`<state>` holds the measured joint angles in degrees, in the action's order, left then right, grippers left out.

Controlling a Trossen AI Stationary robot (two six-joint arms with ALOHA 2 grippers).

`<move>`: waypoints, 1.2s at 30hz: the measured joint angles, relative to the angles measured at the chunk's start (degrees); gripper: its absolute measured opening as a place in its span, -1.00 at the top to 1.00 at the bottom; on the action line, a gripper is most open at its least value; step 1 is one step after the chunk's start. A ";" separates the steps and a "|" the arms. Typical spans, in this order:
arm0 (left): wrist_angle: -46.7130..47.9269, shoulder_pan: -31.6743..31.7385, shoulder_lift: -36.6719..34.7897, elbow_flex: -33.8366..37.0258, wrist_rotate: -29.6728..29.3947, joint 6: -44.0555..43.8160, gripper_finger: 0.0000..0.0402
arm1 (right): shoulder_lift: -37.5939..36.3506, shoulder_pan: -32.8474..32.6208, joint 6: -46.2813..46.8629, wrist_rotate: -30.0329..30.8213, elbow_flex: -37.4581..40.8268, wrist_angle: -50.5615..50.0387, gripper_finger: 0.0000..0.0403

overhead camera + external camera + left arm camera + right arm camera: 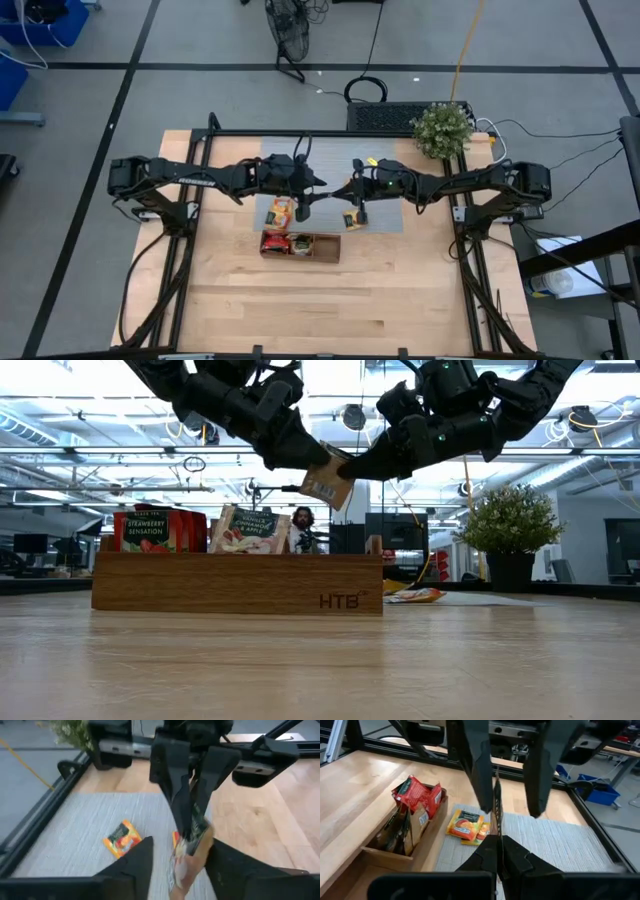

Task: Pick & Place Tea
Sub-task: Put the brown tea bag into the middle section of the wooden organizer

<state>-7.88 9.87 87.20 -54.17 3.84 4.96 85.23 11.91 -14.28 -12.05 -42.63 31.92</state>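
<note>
A pale tea packet with a dark green mark [328,482] hangs in the air above the mat, beside the far side of the brown wooden tray [325,250]. My right gripper [498,852] is shut on it. My left gripper [182,865] is open, one finger on either side of the same packet, facing the right gripper. Orange packets [282,212] lie flat on the grey mat [385,215]. Red packets [417,795] and others stand on edge in the tray's compartments. My right gripper pinches the packet's flat faces between its two fingers [175,795], at the packet's upper end [192,820]. The fingers slant down from the table's right side. The packet hangs tilted below them, lifted clear of mat and tray.
A potted plant [441,128] stands at the table's far right, beside a black box. Black frame rails run along the left and right sides of the table. Bare wood lies between the tray and the near edge [320,310].
</note>
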 joint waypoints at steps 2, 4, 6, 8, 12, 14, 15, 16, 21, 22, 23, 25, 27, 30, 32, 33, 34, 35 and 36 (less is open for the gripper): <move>-0.75 -0.29 -0.02 0.00 0.15 0.93 0.32 | -0.01 0.01 -0.02 0.04 0.00 -0.08 1.00; -1.43 -0.41 -0.23 0.00 0.88 1.84 0.50 | 0.00 -0.03 -0.09 0.01 0.00 -0.31 1.00; -1.49 -0.42 -0.80 -0.01 1.48 3.22 0.70 | 0.00 -0.03 -0.12 0.01 0.00 -0.39 1.00; -1.73 -0.35 -0.91 -0.02 1.48 4.09 0.90 | 0.00 0.00 -0.26 0.04 0.00 -0.43 1.00; -0.92 -0.65 -1.14 -0.02 1.44 5.33 0.98 | 0.00 -0.03 -0.07 0.04 0.00 -0.56 1.00; 0.37 -1.72 -2.05 -0.02 0.82 6.96 0.98 | 0.00 -0.03 -0.05 0.06 -0.06 -0.23 1.00; 1.00 -2.53 -2.56 -0.02 0.57 8.01 0.98 | 0.00 0.00 -0.05 0.07 -0.09 -0.12 1.00; 2.22 -3.43 -3.25 -0.02 0.45 8.99 0.98 | -0.02 0.04 -0.05 0.17 -0.12 -0.18 1.00; 9.37 -8.17 -6.24 0.05 -1.00 8.16 0.99 | -0.72 -0.07 -1.35 4.55 -0.20 -2.48 1.00; 9.86 -9.19 -6.78 0.85 -1.15 6.12 0.99 | -0.78 -0.03 -1.65 5.98 -0.18 -3.19 1.00; 10.39 -10.45 -7.21 2.01 -1.21 4.51 0.99 | -0.89 0.17 -1.98 6.89 0.11 -4.93 1.00; 6.50 -12.79 -7.14 5.02 -1.42 2.15 0.99 | -0.99 0.36 -2.45 7.49 0.21 -6.01 1.00; 1.98 -14.74 -7.39 8.86 -2.29 -0.82 0.99 | -1.61 0.09 -2.87 6.81 -0.06 -5.50 1.00; -8.03 -17.50 -9.08 13.82 -4.28 -3.98 0.99 | -2.16 0.04 -2.86 6.27 0.00 -6.16 1.00; -11.56 -19.29 -10.91 16.86 -7.90 -4.69 0.99 | -2.08 0.13 -2.72 6.50 0.00 -6.10 1.00; -12.38 -19.97 -11.57 18.28 -10.13 -4.64 0.99 | -2.24 0.07 -2.42 6.36 0.02 -6.06 1.00; -13.51 -20.59 -12.03 19.32 -11.74 -4.41 1.00 | -2.37 -0.02 -1.89 6.25 0.02 -5.72 1.00; -14.43 -21.19 -12.60 20.31 -12.96 -4.38 1.00 | -2.42 -0.09 -1.40 6.02 0.02 -5.57 1.00; -15.25 -21.73 -13.50 21.32 -13.61 -4.61 1.00 | -2.44 -0.08 -1.14 5.95 0.02 -5.55 1.00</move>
<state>-23.13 -11.86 73.70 -32.85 -9.76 0.35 82.79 11.83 -15.42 -6.10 -42.61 26.37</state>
